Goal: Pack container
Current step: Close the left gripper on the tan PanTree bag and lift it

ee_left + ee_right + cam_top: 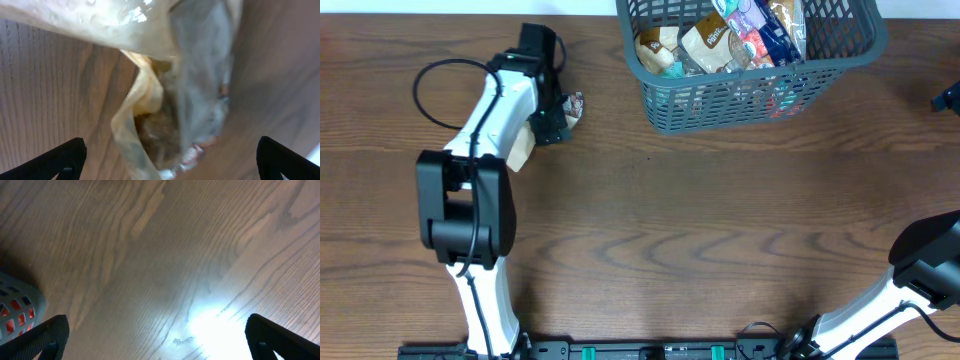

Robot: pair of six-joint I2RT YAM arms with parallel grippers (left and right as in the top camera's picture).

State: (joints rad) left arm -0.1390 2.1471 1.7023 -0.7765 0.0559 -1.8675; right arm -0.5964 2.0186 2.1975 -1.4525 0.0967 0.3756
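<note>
Left pincer (pixel 175 160): fingers apart, one black tip at each lower corner of the wrist view. Between them, touching neither, lies a crinkled translucent plastic snack packet (pixel 150 130) with tan contents. It is blurred and no print can be read.

From overhead a crumpled end pokes out on one side of this pincer and a pale tan piece shows on the arm side. One packet or two, cannot tell.

Right pincer (pixel 157 337): fingers wide apart, only brown wood-grain bench (pixel 700 230) between them.

The container (pixel 720 108) is a large dark grey-blue plastic basket with slotted lattice sides. It stands on the bench well to the right of the left pincer and slightly beyond it. One rounded corner shows just outside the right pincer's left finger, with red visible through the slots.

Contents:
- Snack packets in an overlapping heap, roughly five or six; an exact count is not possible.
- One tan paper packet with a dark round label (pixel 707 42) carries white lettering too small to read.
- Others: a second tan one, a pale blue-and-pink one, a dark blue one and a red one low against the lattice.
- No brand can be made out.
</note>
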